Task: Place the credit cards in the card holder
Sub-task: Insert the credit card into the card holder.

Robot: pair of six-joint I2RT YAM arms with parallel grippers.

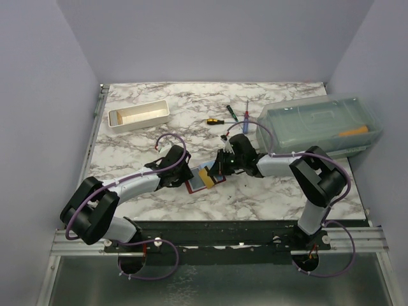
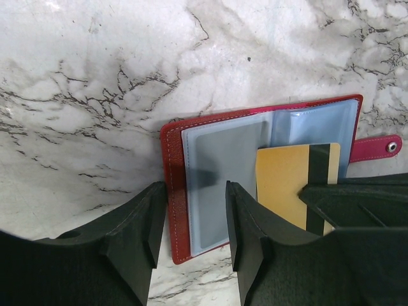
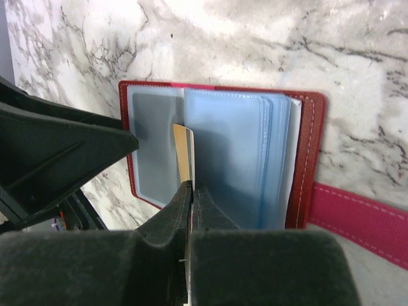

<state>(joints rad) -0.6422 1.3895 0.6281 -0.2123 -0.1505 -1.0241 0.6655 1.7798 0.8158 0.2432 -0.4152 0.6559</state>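
Now, my right hand is pinched tight on the tan card. It holds the card on edge, with the free end over the open card holder, at the seam between the left sleeve and the stack of blue-tinted ones. My left hand stands half-wide, one finger on either side of the holder's left edge. Pressing down or only hovering: cannot tell.

Step in hand, as I read it: feeding the tan card into a sleeve. Next move calls for tipping the card flatter, finding the pocket mouth and sliding it in while the left steadies the leaf. The card could slip between leaves instead.

Blue card: not picked out; the tinted plastic may hide it.

Holder lies on the worktop, near the middle, a little toward the near side. White tray sits toward the far left corner, contents unclear. Clear box at the right edge has its lid on and an orange thing inside. Screwdrivers lie between tray and box.
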